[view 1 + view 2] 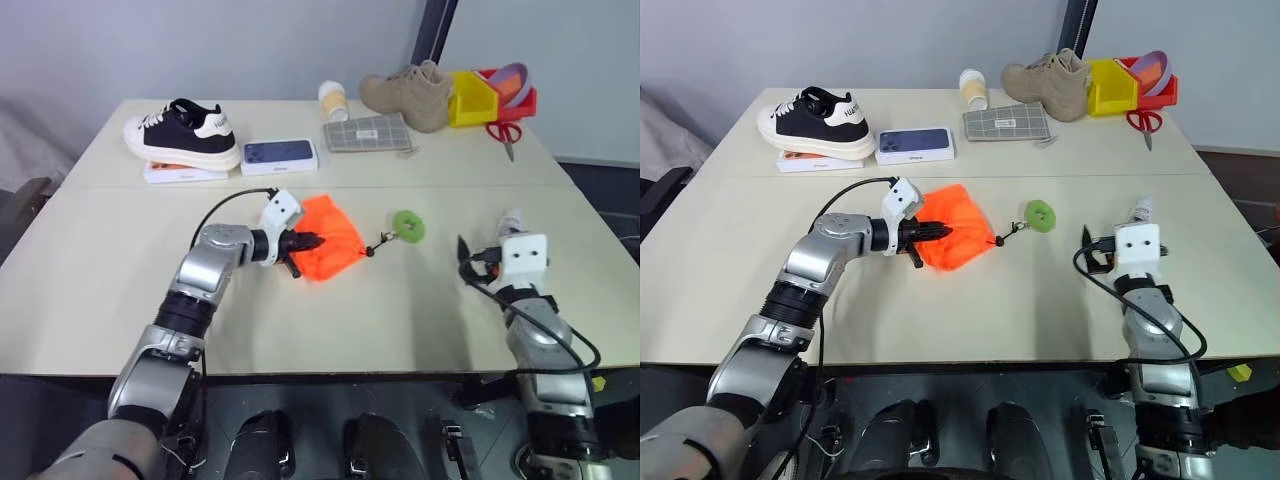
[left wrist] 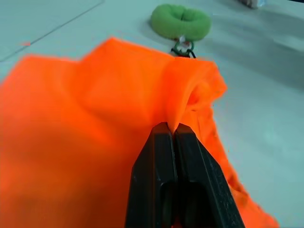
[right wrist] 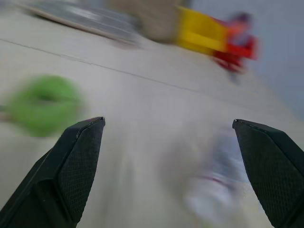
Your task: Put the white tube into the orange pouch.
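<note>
Left eye view: orange pouch (image 1: 328,248) pinched at mid-tabletop (image 1: 100,290).
Left gripper (image 2: 173,129), fingers pressed together, clamps a fold of pouch fabric; right gripper (image 3: 168,124) stands spread wide near the tabletop's right edge, white tube (image 1: 511,220) lying just beyond it.

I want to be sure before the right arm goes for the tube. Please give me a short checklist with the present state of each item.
1. Left claw shut on the orange pouch: ok.
2. Right claw open wide: ok.
3. White tube lies free on the table, ahead of the right claw: ok.
4. Tube between the right claw's fingers: not ok, it is not yet reached.
5. Pouch mouth open enough for the tube: cannot tell.
6. Green ring lies beside the pouch, apart from the tube: ok.
</note>
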